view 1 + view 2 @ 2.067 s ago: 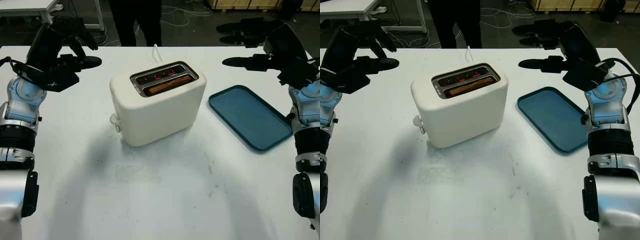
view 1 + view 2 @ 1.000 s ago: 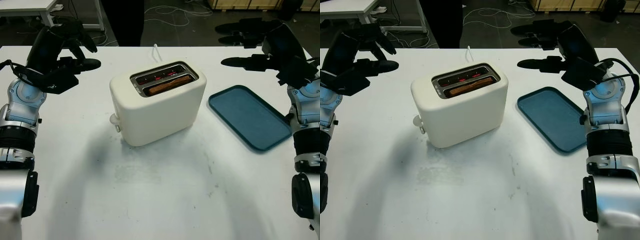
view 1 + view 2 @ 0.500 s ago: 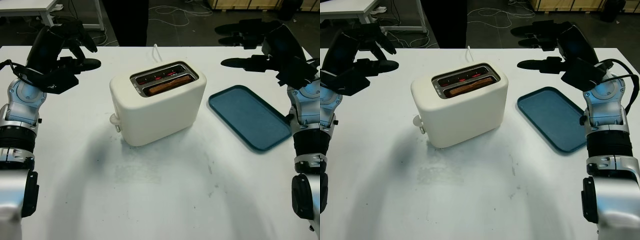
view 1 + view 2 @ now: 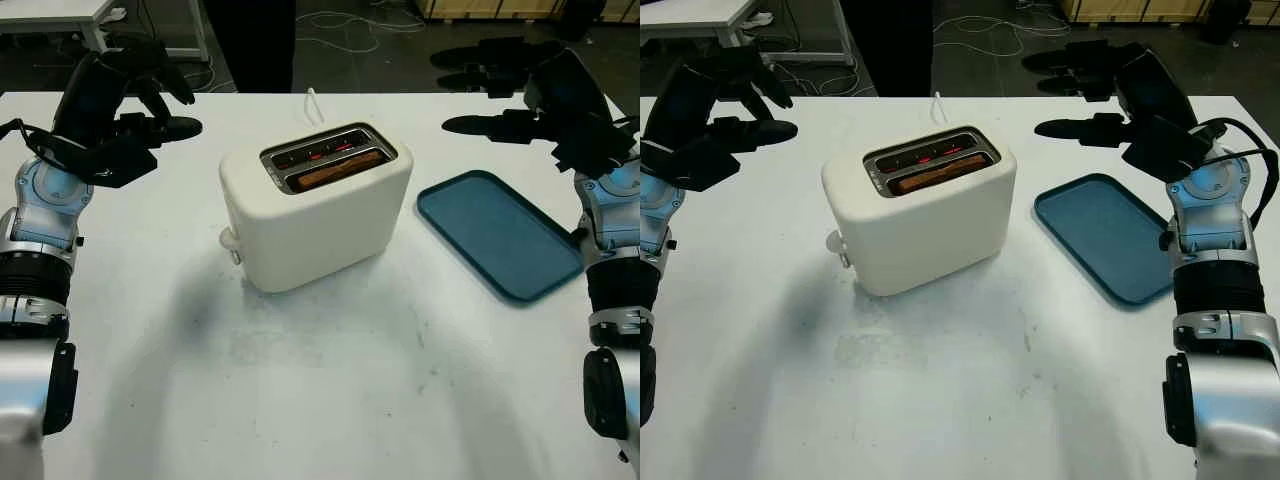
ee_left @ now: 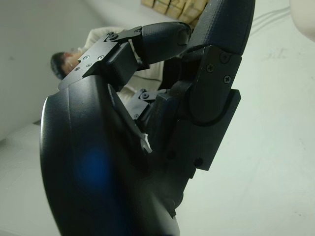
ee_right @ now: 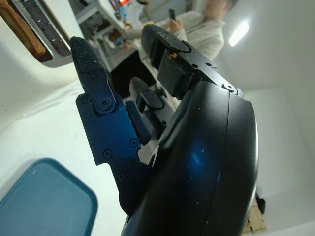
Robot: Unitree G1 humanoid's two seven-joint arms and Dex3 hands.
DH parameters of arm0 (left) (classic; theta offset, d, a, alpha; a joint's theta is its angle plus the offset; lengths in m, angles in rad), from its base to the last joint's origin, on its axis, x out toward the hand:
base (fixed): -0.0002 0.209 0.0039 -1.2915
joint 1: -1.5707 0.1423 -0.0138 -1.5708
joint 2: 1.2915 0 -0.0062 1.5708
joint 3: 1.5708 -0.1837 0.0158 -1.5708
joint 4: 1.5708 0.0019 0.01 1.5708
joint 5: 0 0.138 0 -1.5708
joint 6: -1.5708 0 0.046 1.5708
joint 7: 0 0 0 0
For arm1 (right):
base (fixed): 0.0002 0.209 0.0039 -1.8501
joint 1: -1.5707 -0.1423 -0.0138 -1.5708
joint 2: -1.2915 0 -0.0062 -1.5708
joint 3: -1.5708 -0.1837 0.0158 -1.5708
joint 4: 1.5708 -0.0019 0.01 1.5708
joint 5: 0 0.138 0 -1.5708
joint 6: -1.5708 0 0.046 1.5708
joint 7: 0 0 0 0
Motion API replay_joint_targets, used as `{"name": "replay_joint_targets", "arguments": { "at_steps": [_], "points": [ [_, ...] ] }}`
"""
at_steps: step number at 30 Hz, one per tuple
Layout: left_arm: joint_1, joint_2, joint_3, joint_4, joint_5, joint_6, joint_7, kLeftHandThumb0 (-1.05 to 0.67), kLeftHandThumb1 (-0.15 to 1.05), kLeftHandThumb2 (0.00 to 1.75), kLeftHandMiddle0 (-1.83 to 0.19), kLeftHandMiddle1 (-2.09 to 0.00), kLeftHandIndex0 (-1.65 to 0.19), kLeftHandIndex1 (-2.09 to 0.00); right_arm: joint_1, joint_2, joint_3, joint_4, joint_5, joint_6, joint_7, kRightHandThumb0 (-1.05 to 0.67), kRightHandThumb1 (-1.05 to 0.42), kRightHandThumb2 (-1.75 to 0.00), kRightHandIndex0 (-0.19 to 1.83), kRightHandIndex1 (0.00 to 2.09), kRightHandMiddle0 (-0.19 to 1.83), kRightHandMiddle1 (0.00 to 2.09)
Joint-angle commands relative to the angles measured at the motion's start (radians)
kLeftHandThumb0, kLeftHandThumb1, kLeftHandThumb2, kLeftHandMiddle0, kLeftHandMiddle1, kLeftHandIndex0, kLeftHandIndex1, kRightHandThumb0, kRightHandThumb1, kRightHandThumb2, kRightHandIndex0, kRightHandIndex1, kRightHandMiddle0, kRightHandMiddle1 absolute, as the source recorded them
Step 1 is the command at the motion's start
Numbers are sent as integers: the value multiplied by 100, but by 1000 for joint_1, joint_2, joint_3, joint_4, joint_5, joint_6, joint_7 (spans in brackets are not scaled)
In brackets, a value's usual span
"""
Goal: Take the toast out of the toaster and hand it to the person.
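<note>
Standing at the white table (image 4: 320, 400), I see the robot's left hand (image 4: 135, 95) raised above the far left corner, nearly closed and holding nothing, well apart from the toaster. Further right, near the middle of the table, sits the cream toaster (image 4: 315, 215), turned at a slight angle, with a small knob on its lower left side. Its two slots face up: the rear one shows a red glow inside, and the toast (image 4: 338, 167) sits low in the front slot, its brown top edge about level with the slot's rim. A white cord (image 4: 312, 103) runs from behind the toaster toward the far edge. Beyond that edge a person in a light top and dark trousers (image 4: 250, 40) stands on the dark floor. Right of the toaster, a flat blue tray (image 4: 498, 235) lies on the table, just beside it but not touching. Above the far right corner hangs the right hand (image 4: 520, 90), open with nothing in it, beyond the tray's far end.
</note>
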Motion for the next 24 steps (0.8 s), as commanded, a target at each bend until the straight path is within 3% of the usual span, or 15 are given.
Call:
{"name": "replay_joint_targets", "arguments": {
  "at_steps": [1, 24],
  "points": [
    [2, 9, -1, -9, 2, 3, 2, -105, 92, 6, -85, -129, -65, -134, 10, 4, 6, -2, -7, 1, -9, -54, -77, 0, 86, 1, 79, 0],
    [1, 10, 0, -2, 0, -2, 2, -105, 92, 7, -85, -129, -64, -135, 10, 3, 16, -9, -19, -4, -26, -53, -77, 0, 87, 1, 80, 0]
  ]
}}
